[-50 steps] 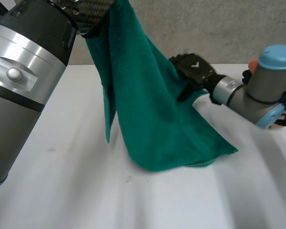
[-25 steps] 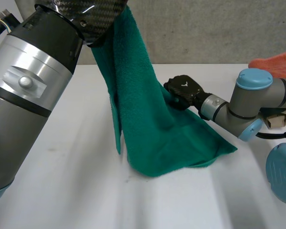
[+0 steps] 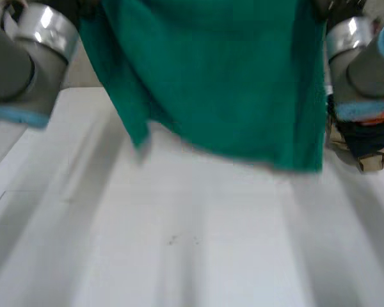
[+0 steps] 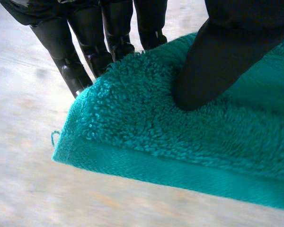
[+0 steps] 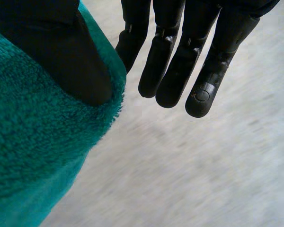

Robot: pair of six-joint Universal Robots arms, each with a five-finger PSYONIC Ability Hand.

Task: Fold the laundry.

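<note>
A green towel hangs spread wide between my two raised arms, its lower edge clear of the white table. In the left wrist view my left hand pinches a hemmed corner of the towel, thumb on top and fingers straight beneath it. In the right wrist view my right hand presses its thumb onto the towel's edge and clamps it against the hand, with the straight fingers showing beside the cloth. The left arm and right arm flank the towel.
A pile of orange and dark clothes lies on a light box at the table's right edge, just beside the right arm.
The towel has come up off the table and now hangs stretched out wide. The right hand closed on its edge and rose; both arms moved apart.
</note>
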